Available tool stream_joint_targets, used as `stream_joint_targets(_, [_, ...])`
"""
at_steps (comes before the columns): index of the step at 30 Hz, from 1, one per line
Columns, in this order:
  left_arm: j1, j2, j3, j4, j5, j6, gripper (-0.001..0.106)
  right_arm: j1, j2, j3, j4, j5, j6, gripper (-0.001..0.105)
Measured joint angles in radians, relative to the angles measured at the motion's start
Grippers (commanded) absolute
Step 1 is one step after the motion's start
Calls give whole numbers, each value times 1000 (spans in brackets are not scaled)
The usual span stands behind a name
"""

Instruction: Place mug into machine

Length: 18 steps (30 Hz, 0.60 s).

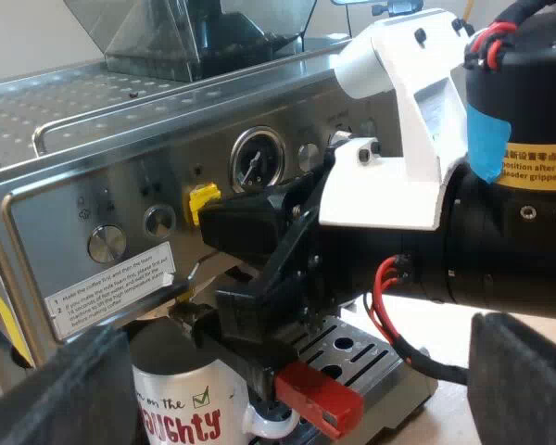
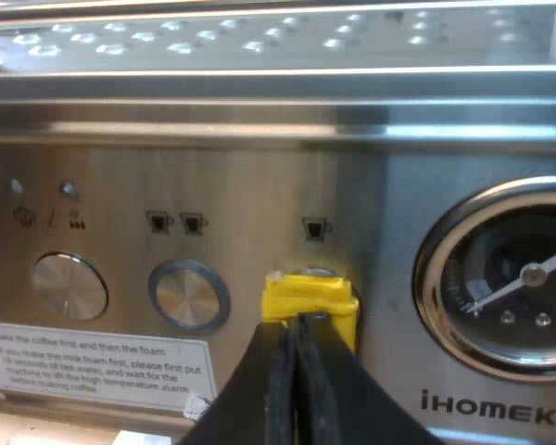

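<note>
A white mug (image 1: 181, 408) with red lettering stands at the espresso machine's (image 1: 65, 176) front, on the drip tray (image 1: 352, 350) and beneath the metal holder. The holder is locked in, and its red handle end (image 1: 320, 400) sticks out beside the mug. My left gripper (image 1: 287, 408) is open, its fingers (image 1: 65, 394) spread wide a little way back from the mug. My right gripper (image 2: 296, 326) is shut, its tips touching a yellow-covered button (image 2: 310, 295) on the machine's panel (image 2: 259, 185). From the left wrist view, the right gripper (image 1: 208, 218) is at that same yellow button (image 1: 202, 197).
A pressure gauge (image 2: 528, 278) sits beside the yellow button, with round metal buttons (image 2: 188, 295) and an instruction sticker (image 2: 93, 362) along the panel. The bean hopper (image 1: 195, 32) rises from the machine's perforated top. My right arm (image 1: 417, 139) reaches across above the mug and drip tray.
</note>
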Motion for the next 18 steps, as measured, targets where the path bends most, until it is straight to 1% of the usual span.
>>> stream_joint_targets(11, [0,0,0,0,0,0,75,-2,0,1,-6,-2,0,0])
stream_joint_targets(18, [0,0,0,0,0,43,75,27,-3,-3,25,15,-2,0])
